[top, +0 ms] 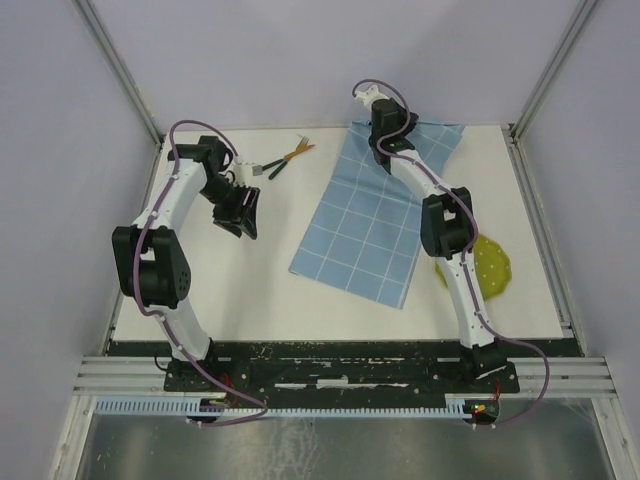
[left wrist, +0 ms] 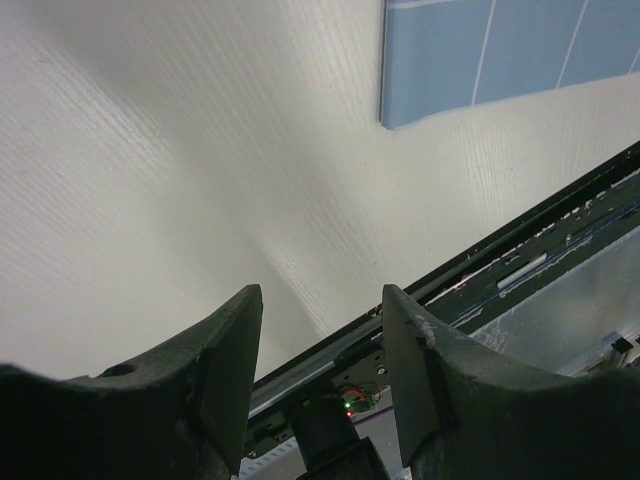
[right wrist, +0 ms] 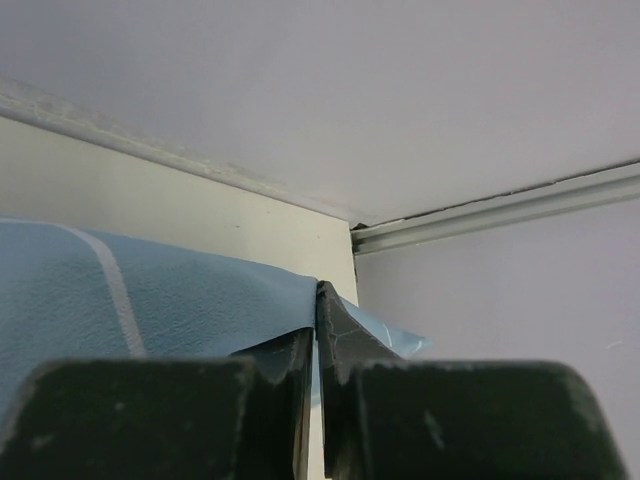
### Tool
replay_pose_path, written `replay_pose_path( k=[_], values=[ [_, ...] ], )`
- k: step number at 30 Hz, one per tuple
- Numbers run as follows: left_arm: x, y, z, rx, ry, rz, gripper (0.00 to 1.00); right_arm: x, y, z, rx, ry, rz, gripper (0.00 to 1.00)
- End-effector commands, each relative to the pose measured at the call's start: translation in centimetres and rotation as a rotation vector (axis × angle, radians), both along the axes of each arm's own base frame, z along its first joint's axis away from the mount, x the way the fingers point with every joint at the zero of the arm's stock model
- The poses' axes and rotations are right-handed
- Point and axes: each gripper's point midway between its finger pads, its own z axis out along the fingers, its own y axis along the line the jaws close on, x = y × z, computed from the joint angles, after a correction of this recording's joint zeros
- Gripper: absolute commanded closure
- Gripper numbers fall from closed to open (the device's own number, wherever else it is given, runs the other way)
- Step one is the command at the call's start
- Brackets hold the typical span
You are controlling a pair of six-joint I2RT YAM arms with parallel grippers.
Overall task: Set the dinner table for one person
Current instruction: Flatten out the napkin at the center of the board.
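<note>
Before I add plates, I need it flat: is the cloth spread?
Mostly spread: the cloth lies flat, its far edge pinched in the shut right gripper.

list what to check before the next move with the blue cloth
1. right gripper shut on the blue cloth at its far edge: ok
2. left gripper open, empty, over bare dinner table: ok
3. blue cloth square to the table edge: not ok, it lies askew
4. cutlery apart from the cloth: ok
5. yellow-green item apart from the cloth: cannot tell, right arm covers the gap
</note>
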Motion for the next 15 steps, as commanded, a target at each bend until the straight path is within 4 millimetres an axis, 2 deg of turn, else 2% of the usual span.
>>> replay_pose_path(
  k=[1,3,4,5,8,10,13,15],
  values=[
    [-0.3,-0.1,1.2,-0.015,-0.063,-0.062,0.42,0.7,-1.9,2.9,0.030,-0.125,-0.077,0.78],
    [-0.1,0.0,1.1,-0.012,-0.062,-0.062,0.42,0.6,-2.7,2.6,0.029,-0.127,-0.107,0.43],
    [0.0,0.0,1.1,-0.012,-0.063,-0.061,0.42,0.4,-3.1,2.6,0.030,-0.126,-0.125,0.33],
    [0.1,-0.1,1.0,-0.013,-0.063,-0.060,0.42,0.2,-3.6,2.7,0.033,-0.127,-0.146,0.28],
    [0.4,-0.3,1.1,-0.026,-0.062,-0.060,0.42,-0.7,-4.9,3.6,0.066,-0.120,-0.199,0.24],
    [0.7,-0.5,1.4,-0.037,-0.071,-0.060,0.41,-1.6,-5.1,4.7,0.121,-0.084,-0.185,0.24],
    [1.3,-0.8,1.7,-0.052,-0.084,-0.061,0.41,-3.9,-3.5,5.4,0.217,0.053,-0.059,0.24],
    [1.7,-1.0,2.0,-0.062,-0.096,-0.059,0.41,-6.3,-2.2,6.1,0.294,0.153,0.038,0.25]
  ],
)
